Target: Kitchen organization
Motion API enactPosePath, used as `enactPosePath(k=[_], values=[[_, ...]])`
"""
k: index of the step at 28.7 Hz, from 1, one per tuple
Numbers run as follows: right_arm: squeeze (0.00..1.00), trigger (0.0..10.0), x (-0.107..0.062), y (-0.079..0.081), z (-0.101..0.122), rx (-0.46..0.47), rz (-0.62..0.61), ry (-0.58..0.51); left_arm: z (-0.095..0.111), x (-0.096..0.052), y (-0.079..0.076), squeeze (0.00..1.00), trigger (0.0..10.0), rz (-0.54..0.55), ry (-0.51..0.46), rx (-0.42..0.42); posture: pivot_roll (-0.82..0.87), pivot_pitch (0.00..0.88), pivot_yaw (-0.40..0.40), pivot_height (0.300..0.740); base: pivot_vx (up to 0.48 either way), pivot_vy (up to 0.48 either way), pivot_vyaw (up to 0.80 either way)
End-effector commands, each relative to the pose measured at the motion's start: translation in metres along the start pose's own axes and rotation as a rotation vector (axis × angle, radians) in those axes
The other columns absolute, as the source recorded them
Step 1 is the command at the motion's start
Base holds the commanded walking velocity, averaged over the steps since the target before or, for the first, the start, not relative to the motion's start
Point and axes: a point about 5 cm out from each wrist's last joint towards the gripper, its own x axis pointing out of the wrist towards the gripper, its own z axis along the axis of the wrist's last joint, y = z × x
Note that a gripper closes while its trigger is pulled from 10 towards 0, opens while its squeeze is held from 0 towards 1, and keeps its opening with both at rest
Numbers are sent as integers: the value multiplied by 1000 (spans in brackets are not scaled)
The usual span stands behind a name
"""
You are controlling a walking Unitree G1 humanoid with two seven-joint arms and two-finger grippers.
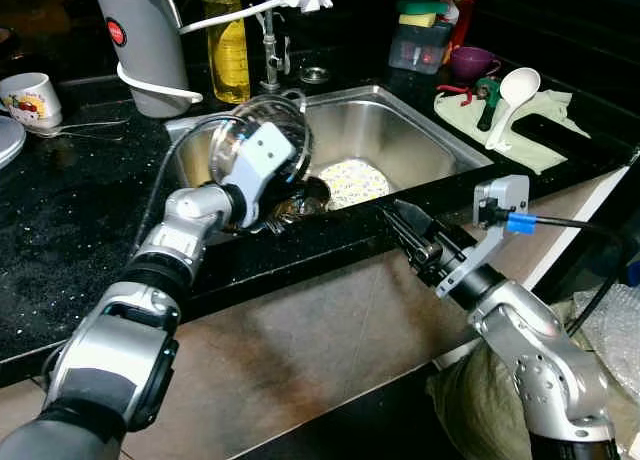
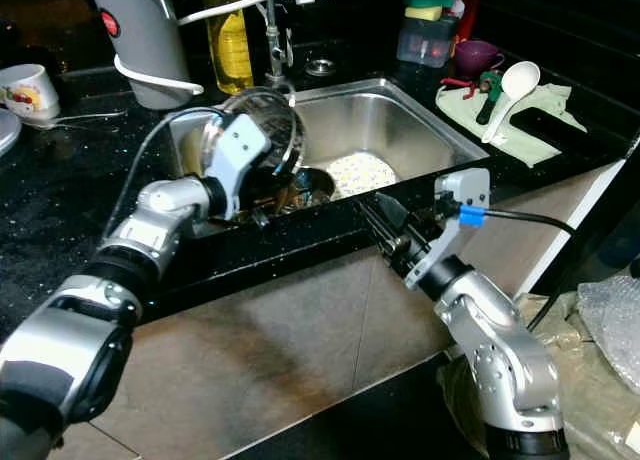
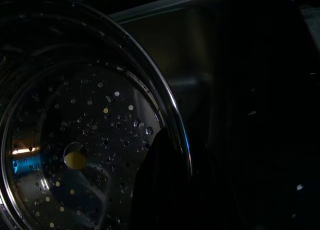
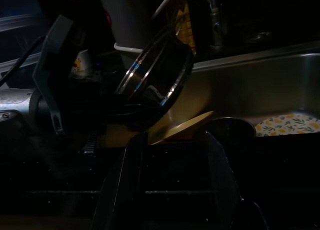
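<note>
Mug [image 1: 30, 98]: white, printed, on black counter [image 1: 70, 200] at 9 o'clock from sink.
Kettle [image 1: 145, 40]: grey body, 11 o'clock of sink, beside yellow oil bottle [image 1: 229, 45].
Left gripper [image 1: 268, 212]: over sink's left part, pinching rim of perforated steel steamer plate [image 1: 262, 130]; one black finger [image 3: 160, 185] laid across the plate's wet face.
Steamer plate: tilted on edge above the basin, lifted clear of the counter.
Sink [image 1: 400, 130]: stainless; flowered plate [image 1: 352, 182] lying at bottom centre.
Right gripper [image 1: 408, 235]: at sink's front edge, 5 o'clock of basin; fingers slightly spread, holding nothing.
White ladle [image 1: 513, 95]: on pale green cloth [image 1: 530, 145], 3 o'clock of sink.
</note>
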Motion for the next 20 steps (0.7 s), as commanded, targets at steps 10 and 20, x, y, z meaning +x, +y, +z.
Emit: enactPosePath(k=[10, 20], values=[[0, 10000, -8, 4, 1, 8, -21, 8, -8, 5, -7, 0, 10000, -20, 38, 12, -189, 0, 36, 740, 0, 0, 0], [0, 10000, -9, 2, 2, 8, -35, 7, -25, -1, -5, 1000, 10000, 45, 108, -2, -189, 0, 41, 740, 0, 0, 0]])
